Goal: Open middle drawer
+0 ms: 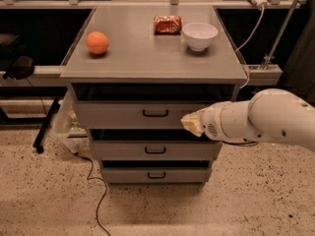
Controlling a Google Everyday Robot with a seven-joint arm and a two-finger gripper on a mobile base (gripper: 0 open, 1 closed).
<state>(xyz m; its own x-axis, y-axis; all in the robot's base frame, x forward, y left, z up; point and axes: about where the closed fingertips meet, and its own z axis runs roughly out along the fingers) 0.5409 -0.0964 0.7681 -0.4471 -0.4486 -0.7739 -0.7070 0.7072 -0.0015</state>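
Observation:
The middle drawer is the grey flat front with a small black bar handle, between a taller top drawer and a narrower bottom drawer. Its front looks pushed in, with only a dark gap above it. My gripper, cream-tipped at the end of a thick white arm, comes in from the right. It hangs in front of the top drawer's lower right part, just above the middle drawer and right of both handles. It holds nothing that I can see.
On the cabinet top lie an orange, a red packet and a white bowl. A cable runs over the speckled floor at the front left. A plastic bag sits left of the cabinet.

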